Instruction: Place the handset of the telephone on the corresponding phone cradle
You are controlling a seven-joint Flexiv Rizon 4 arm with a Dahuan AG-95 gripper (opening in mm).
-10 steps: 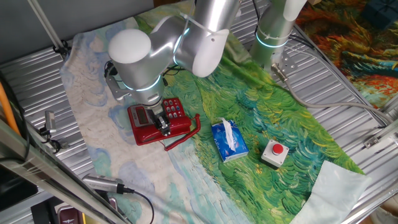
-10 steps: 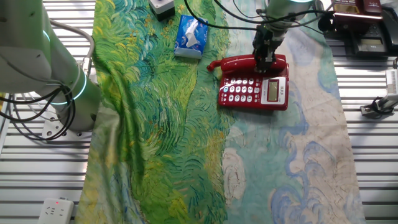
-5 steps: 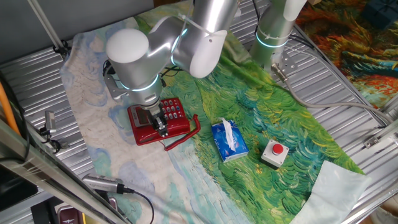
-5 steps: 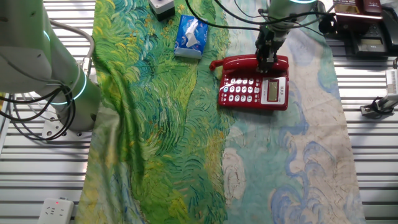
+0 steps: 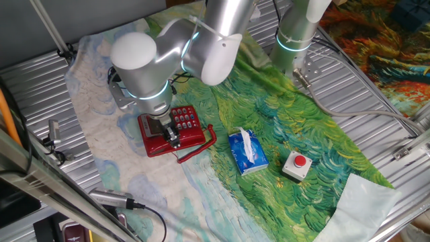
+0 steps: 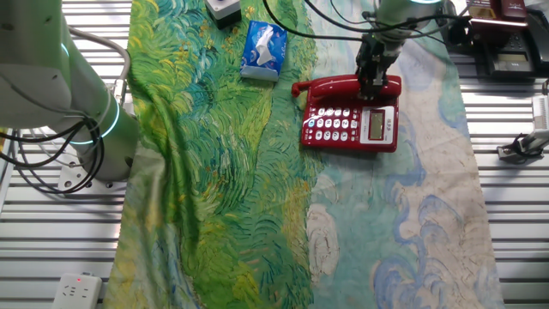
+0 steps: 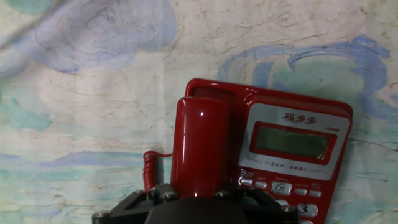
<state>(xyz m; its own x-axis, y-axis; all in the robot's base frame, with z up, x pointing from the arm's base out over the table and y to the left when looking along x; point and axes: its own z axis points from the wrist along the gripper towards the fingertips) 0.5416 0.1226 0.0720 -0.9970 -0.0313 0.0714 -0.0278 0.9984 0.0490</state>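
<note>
The red telephone (image 5: 186,121) sits on the painted cloth, keypad and grey display up; it also shows in the other fixed view (image 6: 352,124). The glossy red handset (image 7: 200,146) lies lengthwise over the phone cradle (image 7: 208,90) beside the display, whose far end shows beyond it. I cannot tell whether it rests in the recess. My gripper (image 7: 199,194) is shut on the handset near its middle. In the fixed views the gripper (image 5: 173,138) (image 6: 371,79) stands upright over the handset (image 5: 193,140) (image 6: 330,85). The red cord curls off the handset's end.
A blue tissue pack (image 5: 246,151) (image 6: 262,50) lies beside the phone. A small grey box with a red button (image 5: 297,165) stands further along. A second arm's base (image 5: 295,40) (image 6: 81,107) stands at the cloth's edge. Ribbed metal table surrounds the cloth.
My gripper has shifted slightly along the phone with the handset, toward the display end. The phone base has not moved.
</note>
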